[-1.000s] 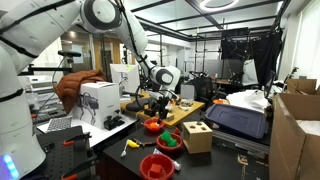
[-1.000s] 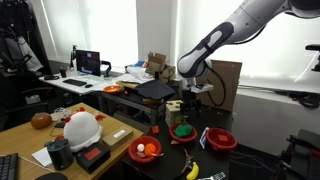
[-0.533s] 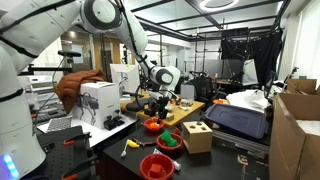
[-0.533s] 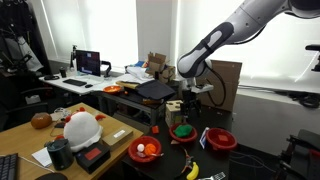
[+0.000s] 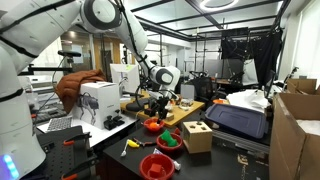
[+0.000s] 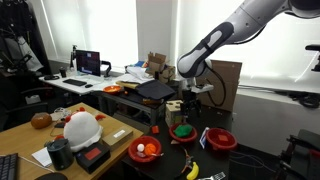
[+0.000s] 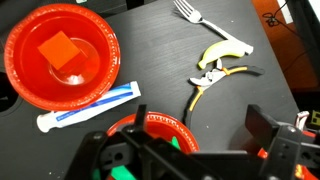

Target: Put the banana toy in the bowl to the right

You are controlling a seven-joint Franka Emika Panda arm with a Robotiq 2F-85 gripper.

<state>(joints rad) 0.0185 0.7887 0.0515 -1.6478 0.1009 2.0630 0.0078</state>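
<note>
Released and empty, the pincer (image 7: 199,126) is hovering over a red bowl (image 7: 165,119); the banana toy (image 7: 222,52) is lying on the worktop (image 7: 150,40) beside the pliers (image 7: 215,78), awaiting an approach and descent

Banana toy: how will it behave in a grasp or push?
Banana toy looks small and slim, so probably light. Its curved shape likely pivots rather than rolls if pushed. Pliers lie close beside it, so a push could drag them.
</note>
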